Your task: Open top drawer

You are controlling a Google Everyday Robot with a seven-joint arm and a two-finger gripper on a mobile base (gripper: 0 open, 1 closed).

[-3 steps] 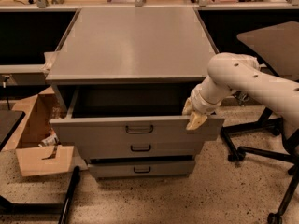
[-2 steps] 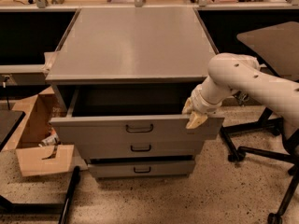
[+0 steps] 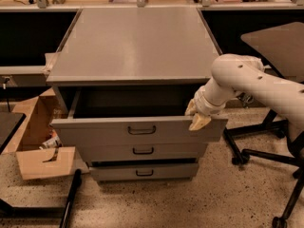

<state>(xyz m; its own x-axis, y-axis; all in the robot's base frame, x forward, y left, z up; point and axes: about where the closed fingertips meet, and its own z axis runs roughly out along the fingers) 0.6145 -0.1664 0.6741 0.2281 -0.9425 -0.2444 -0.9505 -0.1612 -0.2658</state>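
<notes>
The top drawer (image 3: 99,132) of the grey metal cabinet stands pulled out, its deep box open and dark inside, with a small dark pull handle (image 3: 141,130) at the centre of its front panel. My gripper (image 3: 196,116), on a white arm coming from the right, sits at the right end of the drawer's top front edge, with one tan finger (image 3: 200,121) hanging over the panel. Two shallower drawers (image 3: 142,151) sit below it, the lowest (image 3: 142,173) slightly out.
The cabinet's flat grey top (image 3: 137,42) is at the centre. An open cardboard box (image 3: 38,141) lies on the floor at the left. Dark chair bases (image 3: 256,151) stand at the right, and a dark table leg (image 3: 71,198) at the lower left. Desks run along the back.
</notes>
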